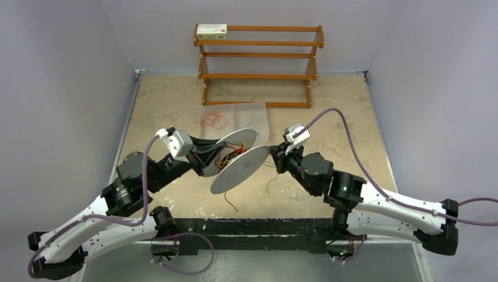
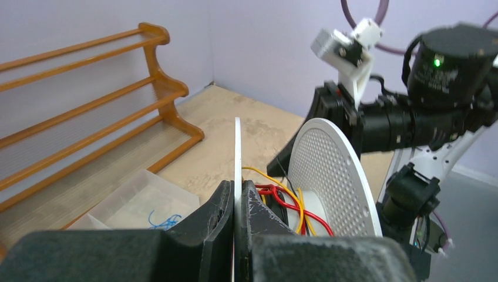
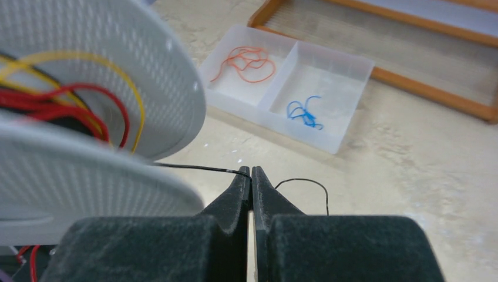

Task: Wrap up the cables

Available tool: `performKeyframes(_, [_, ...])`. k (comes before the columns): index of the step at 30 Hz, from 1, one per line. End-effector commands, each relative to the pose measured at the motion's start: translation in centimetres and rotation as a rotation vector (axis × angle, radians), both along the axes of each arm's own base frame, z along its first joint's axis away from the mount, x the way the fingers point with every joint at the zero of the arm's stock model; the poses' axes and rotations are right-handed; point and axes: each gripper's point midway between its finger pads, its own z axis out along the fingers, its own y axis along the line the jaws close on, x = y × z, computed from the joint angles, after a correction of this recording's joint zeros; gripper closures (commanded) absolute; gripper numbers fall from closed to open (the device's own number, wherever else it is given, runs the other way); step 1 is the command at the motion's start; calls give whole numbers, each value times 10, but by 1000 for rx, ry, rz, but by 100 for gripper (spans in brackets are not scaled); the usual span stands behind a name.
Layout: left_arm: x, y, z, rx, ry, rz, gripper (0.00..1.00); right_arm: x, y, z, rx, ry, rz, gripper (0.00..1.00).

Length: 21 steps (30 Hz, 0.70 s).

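Where the spool (image 1: 246,165) tilts, a tray (image 1: 256,116) lies behind, perhaps touching.

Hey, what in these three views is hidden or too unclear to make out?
- Top view: black cable at the right gripper, too thin to trace.
- Right wrist view: the spool hub, hidden by its flanges and the left edge.
- Left wrist view: part of the tray, covered by the left gripper.
- Top view: print on the box, too small.
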Motion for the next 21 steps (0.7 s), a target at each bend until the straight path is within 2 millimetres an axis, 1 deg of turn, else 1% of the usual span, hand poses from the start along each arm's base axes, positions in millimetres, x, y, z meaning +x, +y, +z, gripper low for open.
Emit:
performKeyframes(1, [-8, 35, 97, -360, -81, 53, 100, 7, 5, -1, 186, -6, -29, 100])
performKeyframes(6, [-3, 41, 114, -479, -61, 78, 100, -6, 28, -12, 288, -46, 118, 100])
performKeyframes(8, [0, 43, 119, -522, -53, 88, 100, -12, 36, -13, 321, -74, 177, 100])
performKeyframes(11, [1, 41, 128, -568, -45, 82, 100, -17, 47, -12, 352, -123, 245, 100])
performKeyframes(15, [3, 32, 138, -582, -38, 59, 100, -14, 58, -11, 332, -186, 271, 96])
performKeyframes(18, [1, 30, 147, -591, -41, 40, 100, -7, 60, -8, 312, -234, 262, 94])
performKeyframes(21, [-1, 30, 154, -585, -46, 34, 100, 0, 58, -5, 280, -276, 237, 87])
